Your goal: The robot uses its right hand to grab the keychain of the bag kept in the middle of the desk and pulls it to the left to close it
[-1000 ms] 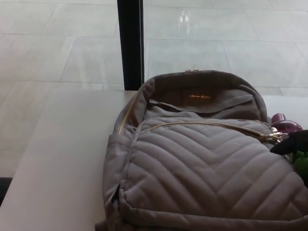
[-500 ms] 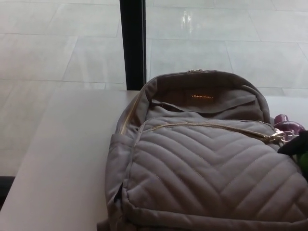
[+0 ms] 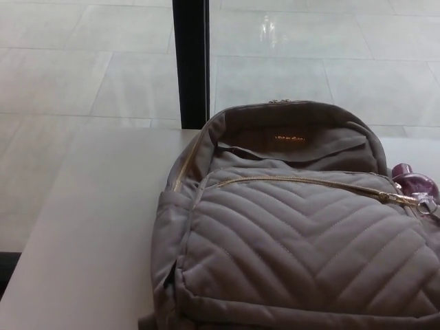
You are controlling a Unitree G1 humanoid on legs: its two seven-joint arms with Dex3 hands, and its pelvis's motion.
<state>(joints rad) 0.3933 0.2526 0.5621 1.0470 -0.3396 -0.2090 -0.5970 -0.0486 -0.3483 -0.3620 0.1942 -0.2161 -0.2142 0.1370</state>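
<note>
A: Where is the bag (image 3: pixel 295 240)?
B: It lies flat on the white table (image 3: pixel 89 227) with its quilted grey front up. It fills the middle and right of the head view and runs off the lower and right edges.
A: And the keychain (image 3: pixel 426 203)?
B: At the far right edge of the picture, at the right end of the gold zip (image 3: pixel 302 181) that crosses the bag's front. It is a small pale metal piece, partly cut off by the frame.
A: Is that zip shut?
B: The slider (image 3: pixel 397 198) sits at the right end, just beside the keychain. From there the gold line runs thin to the left corner of the pocket. From this angle I cannot tell whether the teeth are parted.
A: What about the robot hands?
B: Neither the left robot hand nor the right robot hand is in view, so I cannot say how their fingers stand.
A: Anything near the keychain?
B: A shiny purple thing (image 3: pixel 414 181) lies just behind it, against the bag's right shoulder.
A: And the top of the bag?
B: The upper part is closed and shows the outer fabric, with a small gold label (image 3: pixel 289 139) on it.
A: Behind the table?
B: A black post (image 3: pixel 190 62) stands upright behind the bag's left shoulder, with pale floor (image 3: pixel 82 75) tiles beyond
</note>
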